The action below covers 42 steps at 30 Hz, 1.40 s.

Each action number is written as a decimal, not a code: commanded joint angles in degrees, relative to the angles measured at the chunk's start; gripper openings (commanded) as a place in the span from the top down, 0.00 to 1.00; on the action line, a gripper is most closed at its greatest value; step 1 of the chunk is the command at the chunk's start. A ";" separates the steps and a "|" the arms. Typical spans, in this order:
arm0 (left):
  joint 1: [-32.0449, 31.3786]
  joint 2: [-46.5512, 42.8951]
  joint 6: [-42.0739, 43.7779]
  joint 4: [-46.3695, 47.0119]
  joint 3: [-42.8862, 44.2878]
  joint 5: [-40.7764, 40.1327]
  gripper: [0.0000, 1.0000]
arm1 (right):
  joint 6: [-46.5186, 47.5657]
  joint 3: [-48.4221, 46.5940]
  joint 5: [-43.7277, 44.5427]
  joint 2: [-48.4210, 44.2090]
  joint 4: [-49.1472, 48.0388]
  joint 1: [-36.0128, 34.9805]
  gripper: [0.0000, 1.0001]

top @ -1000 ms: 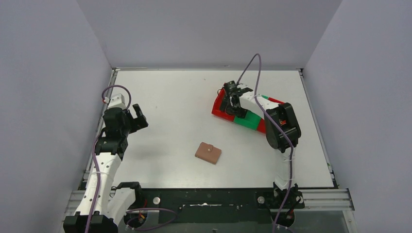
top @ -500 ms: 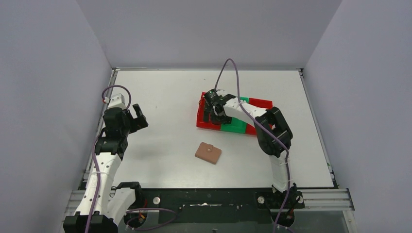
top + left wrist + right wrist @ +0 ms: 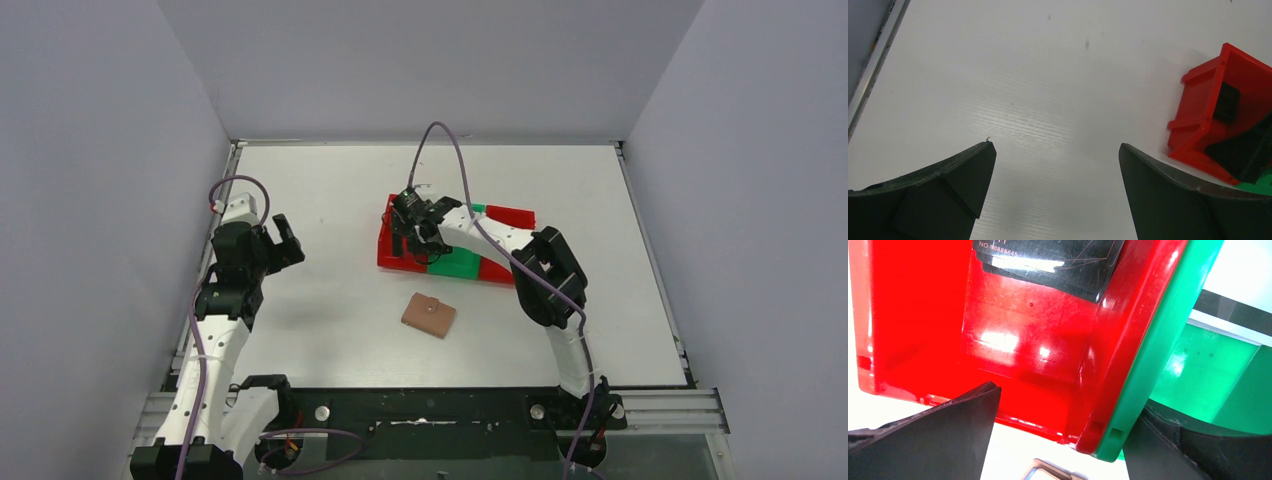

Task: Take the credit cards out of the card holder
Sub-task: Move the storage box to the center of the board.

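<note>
Having slid leftward, the bins (image 3: pixel 460 268) now sit nearer the card holder (image 3: pixel 428 315).

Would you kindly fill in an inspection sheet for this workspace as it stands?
Surface: white table, faint specks.
Job's things: card holder closed, lying apart from the bins, untouched; black card inside red bin.
Clutter: green bin beside the red one.
Grippers: left gripper open over the table; right gripper open above the bins.
Cables: purple cables looping off both arms.
Surroundings: plain grey walls.
</note>
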State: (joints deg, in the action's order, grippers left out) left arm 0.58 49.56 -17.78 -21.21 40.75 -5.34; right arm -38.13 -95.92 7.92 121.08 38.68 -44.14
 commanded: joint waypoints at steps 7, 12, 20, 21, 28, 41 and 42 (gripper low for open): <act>0.48 -0.92 0.20 1.61 1.06 -0.80 0.02 | 5.53 -5.77 2.09 2.06 -0.48 -4.72 0.17; 0.50 -0.67 0.12 1.68 1.02 -0.79 0.03 | 7.71 -5.29 3.57 -0.08 -0.40 -5.21 0.18; 0.48 -0.52 0.11 1.70 1.01 -0.60 0.03 | 7.48 -6.22 6.49 -3.61 1.19 -5.08 0.17; 0.43 -0.56 0.11 1.73 1.04 -0.53 0.03 | 7.09 -6.24 6.85 -4.03 1.42 -5.06 0.16; 0.45 -0.35 0.18 1.74 1.06 -0.20 0.02 | 4.20 -2.63 6.53 -8.00 0.62 -4.09 0.15; 0.48 -0.21 0.20 1.90 1.00 0.28 0.03 | 3.81 15.56 -3.69 -19.90 -10.48 2.06 0.06; 0.48 -0.23 0.20 1.87 1.00 0.24 0.03 | 4.30 16.95 -4.82 -20.23 -11.48 2.35 0.06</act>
State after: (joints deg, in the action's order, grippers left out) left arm 0.60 49.65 -17.80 -21.21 40.75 -5.54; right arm -34.52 -82.59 7.84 104.66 33.56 -43.07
